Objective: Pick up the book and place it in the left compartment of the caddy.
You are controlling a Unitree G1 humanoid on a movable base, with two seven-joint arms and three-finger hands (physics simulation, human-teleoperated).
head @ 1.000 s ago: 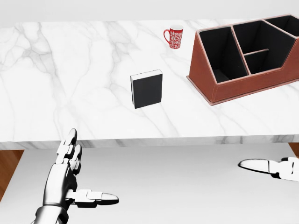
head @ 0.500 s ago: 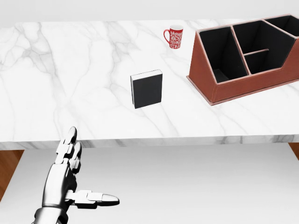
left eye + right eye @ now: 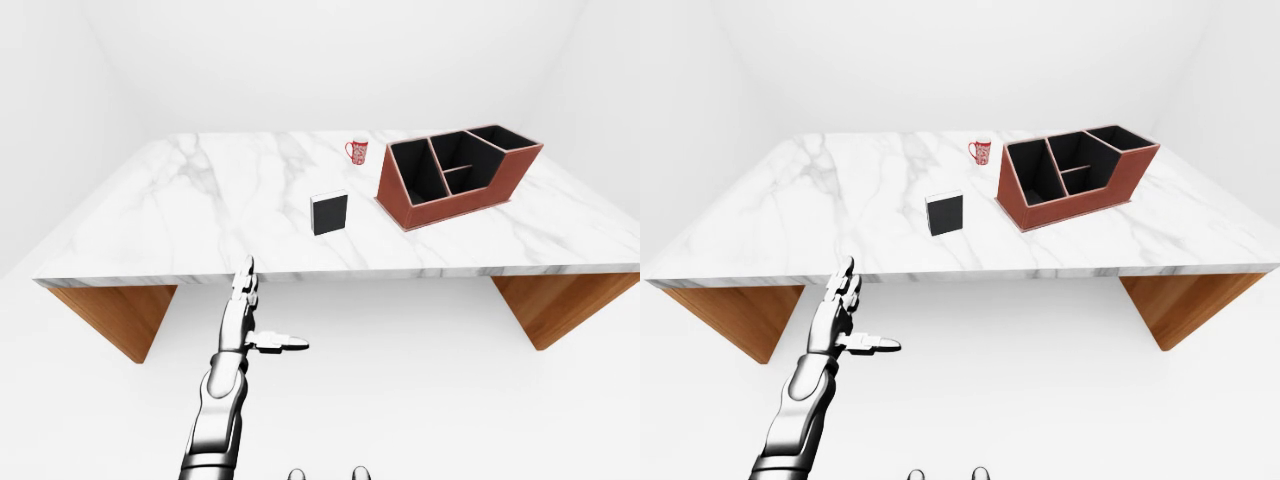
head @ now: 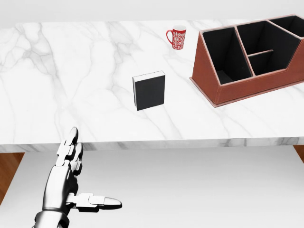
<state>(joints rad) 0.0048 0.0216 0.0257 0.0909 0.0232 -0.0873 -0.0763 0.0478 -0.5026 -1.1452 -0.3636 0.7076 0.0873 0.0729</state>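
One book (image 4: 149, 90), a rectangular block with a matte black cover and a thin band of white pages along its top and left edges, stands near the middle of the counter (image 4: 71, 85). Nothing touches it. To its right in the head view, well apart from it, you see one caddy (image 4: 251, 59): a wedge-shaped box with reddish-brown, leather-like walls, pale edging and black lining. It is divided into four compartments. The left compartment (image 4: 222, 54) is a long, sloping slot and appears to hold nothing. One mug (image 4: 177, 37), a red cylinder with a white pattern, a white interior and a handle on its left, stands above and to the right of the book, just beside the caddy's upper left corner.

The counter is one white marble slab with grey veining and a thick squared edge. In the left-eye view it rests on two wedge-shaped wooden supports (image 3: 115, 318), one under each end, over a plain white floor (image 3: 400, 380).

Your left hand (image 4: 71, 178) is a segmented, glossy metallic form. It hangs below the counter's near edge at the head view's lower left, well apart from the book. It is spread wide, holding nothing: two fingers (image 4: 70, 142) point upward and the thumb juts right. Your right hand is outside all three views.
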